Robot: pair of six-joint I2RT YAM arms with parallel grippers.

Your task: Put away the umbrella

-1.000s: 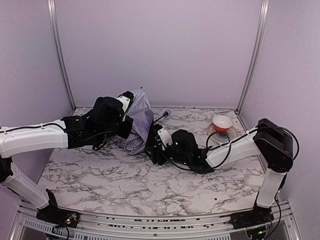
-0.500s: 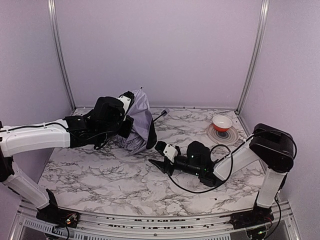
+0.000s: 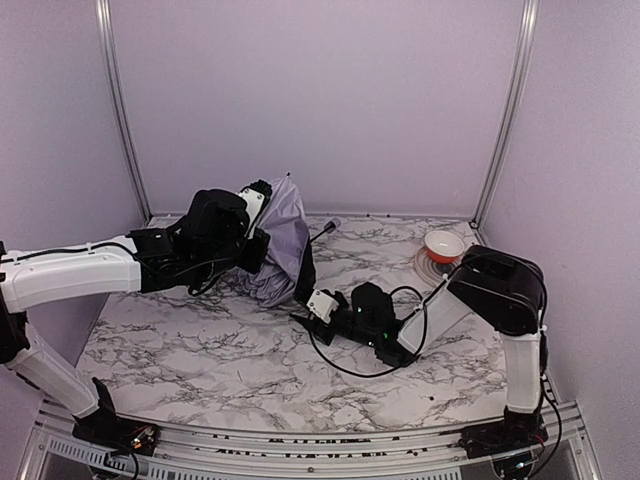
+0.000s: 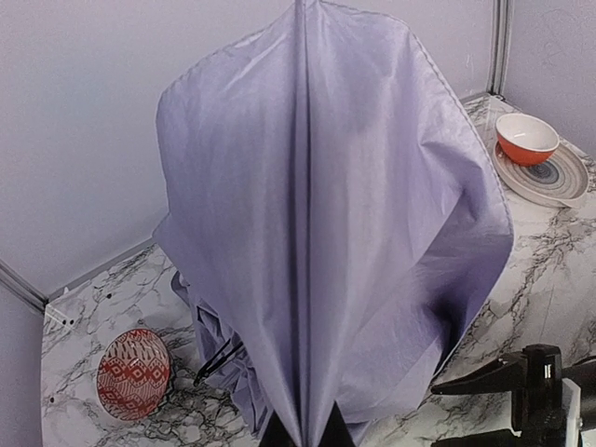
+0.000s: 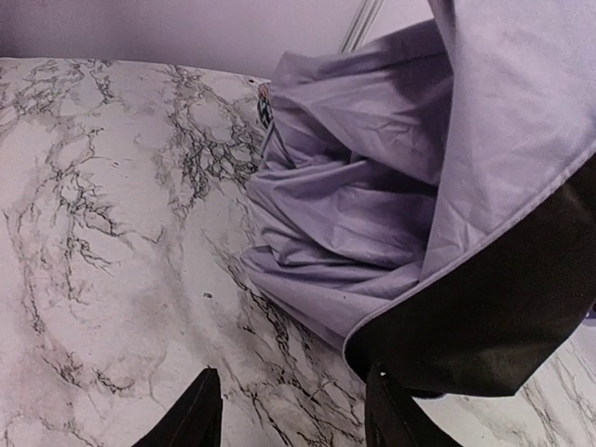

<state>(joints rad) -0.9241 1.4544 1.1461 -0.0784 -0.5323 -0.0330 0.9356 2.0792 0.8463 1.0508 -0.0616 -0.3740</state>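
Found the umbrella point(image 3: 280, 240) half collapsed at the back left of the table point(image 3: 230, 360): lavender fabric bunched, lower folds resting on the marble, upper part held up. Logged the left tool point(image 4: 303, 436) as closed tight on a ridge of the fabric. Noted black lining showing along the hem on the right side. Logged the right tool point(image 5: 293, 414) low over the table, just beside that hem, jaws parted, nothing between them. Noted an orange bowl point(image 4: 526, 138) on a striped plate point(image 4: 557, 179) at the back right corner, well apart from the umbrella. Noted a red patterned bowl point(image 4: 133, 372) beside the fabric, left side.
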